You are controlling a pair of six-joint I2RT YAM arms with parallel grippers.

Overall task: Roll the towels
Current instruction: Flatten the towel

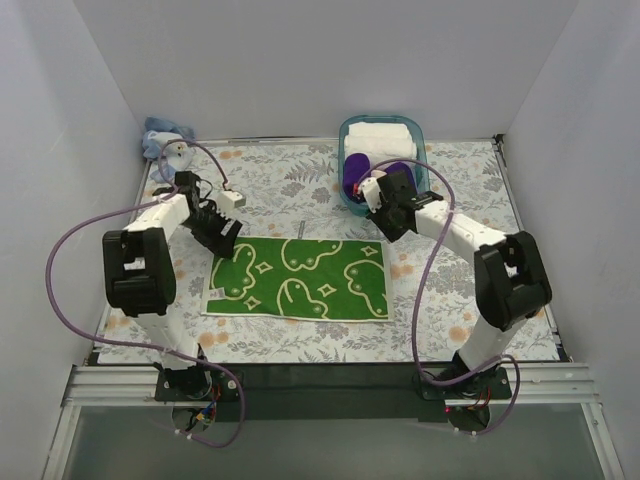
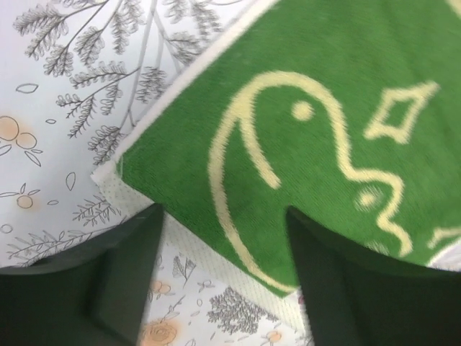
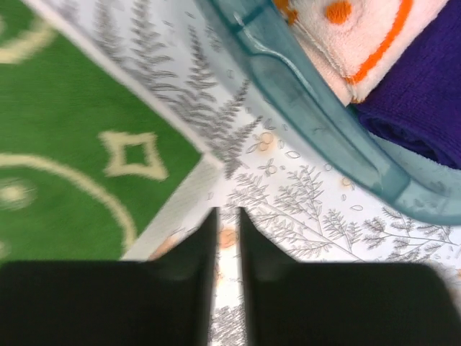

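A green towel with pale yellow swirl marks lies spread flat on the floral table cover. A light blue towel sits bunched in the far left corner. My left gripper hovers over the green towel's far left corner, jaws open and empty. My right gripper is just off the towel's far right corner. Its fingers are parted by a narrow gap with only the table cover showing through.
A teal bin stands at the back right, close behind my right gripper. It holds folded white towels and deep purple rolls. In the right wrist view the bin's rim runs diagonally just beyond the fingertips.
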